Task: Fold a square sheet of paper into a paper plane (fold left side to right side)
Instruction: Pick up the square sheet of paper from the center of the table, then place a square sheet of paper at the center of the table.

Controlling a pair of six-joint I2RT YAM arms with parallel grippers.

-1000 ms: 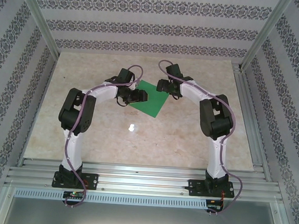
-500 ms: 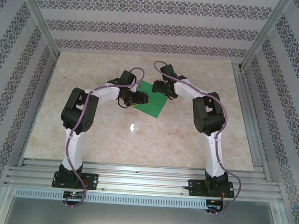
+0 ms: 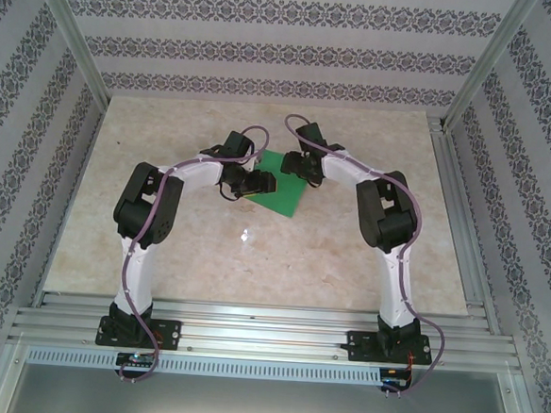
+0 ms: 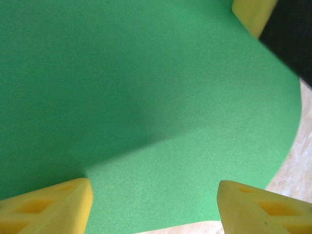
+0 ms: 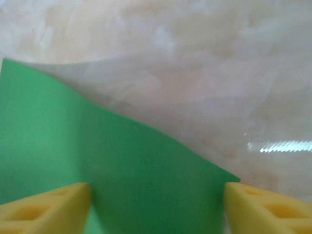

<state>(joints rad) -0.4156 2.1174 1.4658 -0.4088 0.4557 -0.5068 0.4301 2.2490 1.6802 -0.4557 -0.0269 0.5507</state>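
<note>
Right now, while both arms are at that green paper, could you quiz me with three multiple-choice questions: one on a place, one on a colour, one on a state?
1. Where does the square sheet of paper lie?
A. By the arm bases.
B. On the far middle of the table, between the left gripper and the right gripper.
C. On the side rail.

2. What colour are the left gripper's fingers?
A. Red.
B. Blue.
C. Yellow.

3. How do the right gripper's jaws stand?
A. Apart, over the sheet's edge.
B. Shut tight.
C. Shut on a pen.

Answers:
1 B, the top view shows it there.
2 C, the left wrist view shows yellow fingers.
3 A, the right wrist view shows green paper between its spread fingers.
</note>
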